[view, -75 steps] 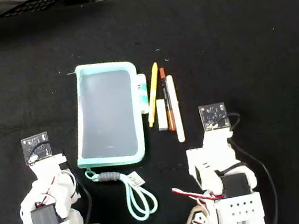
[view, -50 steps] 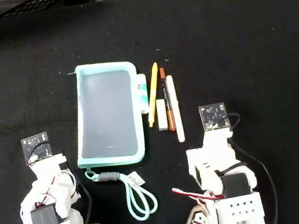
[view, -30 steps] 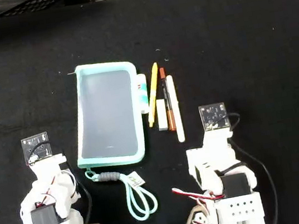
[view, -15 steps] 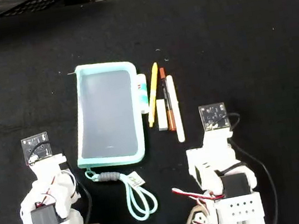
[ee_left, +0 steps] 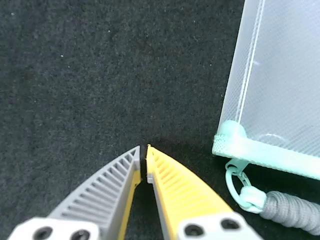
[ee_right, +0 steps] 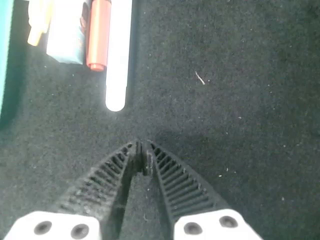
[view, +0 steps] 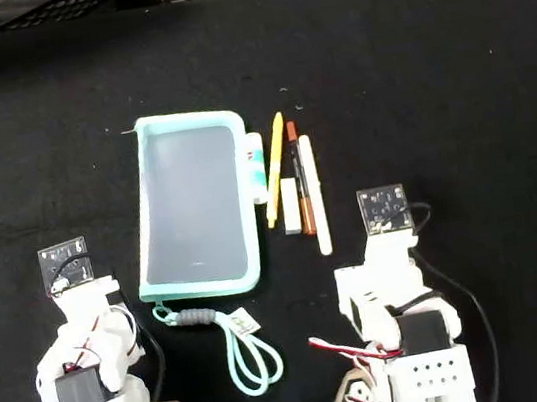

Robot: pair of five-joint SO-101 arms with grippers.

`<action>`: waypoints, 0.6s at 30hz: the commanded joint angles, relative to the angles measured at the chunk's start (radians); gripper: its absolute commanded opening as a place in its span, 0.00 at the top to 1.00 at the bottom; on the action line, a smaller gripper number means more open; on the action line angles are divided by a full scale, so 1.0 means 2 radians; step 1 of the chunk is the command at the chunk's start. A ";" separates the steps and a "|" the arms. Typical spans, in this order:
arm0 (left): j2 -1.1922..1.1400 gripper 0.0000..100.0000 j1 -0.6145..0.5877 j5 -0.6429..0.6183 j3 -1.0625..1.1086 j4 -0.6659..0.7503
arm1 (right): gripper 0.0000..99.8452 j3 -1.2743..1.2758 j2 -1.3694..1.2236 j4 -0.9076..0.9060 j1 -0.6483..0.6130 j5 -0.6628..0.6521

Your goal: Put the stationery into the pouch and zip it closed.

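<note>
- The pouch (view: 194, 207), mint-edged with a translucent face, lies flat on the black surface (view: 433, 85), ahead of the two arms and nearer the left one.
- The stationery lies in a row just beside the pouch's right edge, outside it. A small white and teal piece (view: 256, 167) touches that edge. Then come a yellow pen (view: 275, 168), an eraser (view: 291, 206), an orange marker (view: 299, 176) and a white pen (view: 314, 194), all close together and roughly parallel to the pouch.
- A looped cord (view: 245, 351) in mint trails from the pouch's near corner towards the arms, between their bases.
- The left claw (ee_left: 143, 152) is clenched on nothing, its grey and yellow fingers meeting at the tips just above the cloth.
- In the left wrist view the near corner of the pouch and its ring pull (ee_left: 239, 187) sit near the left claw's tips, off to one side and apart from them.
- The right claw (ee_right: 141, 149) is likewise clenched and holds nothing, its black fingers closed tip to tip.
- In the right wrist view the rounded end of the white pen is the nearest piece, a little ahead of the right claw's tips and not touching them. The orange marker and eraser lie just beyond it.
</note>
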State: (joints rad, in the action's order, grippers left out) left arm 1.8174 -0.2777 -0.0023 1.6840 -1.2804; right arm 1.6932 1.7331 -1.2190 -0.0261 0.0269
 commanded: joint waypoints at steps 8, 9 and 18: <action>0.001 0.96 0.002 -0.005 0.007 0.003 | 0.98 -0.001 0.005 0.127 -0.005 0.005; 0.001 0.96 0.002 -0.005 0.007 0.003 | 0.98 -0.001 0.005 0.146 -0.005 0.005; 0.001 0.96 0.003 -0.005 0.007 0.003 | 0.89 -0.001 0.004 0.157 -0.069 -0.104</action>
State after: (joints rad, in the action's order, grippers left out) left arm 1.8174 -0.2777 -0.0023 1.6840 -1.2804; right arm 1.6932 1.7331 -0.8907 -0.0967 -0.0529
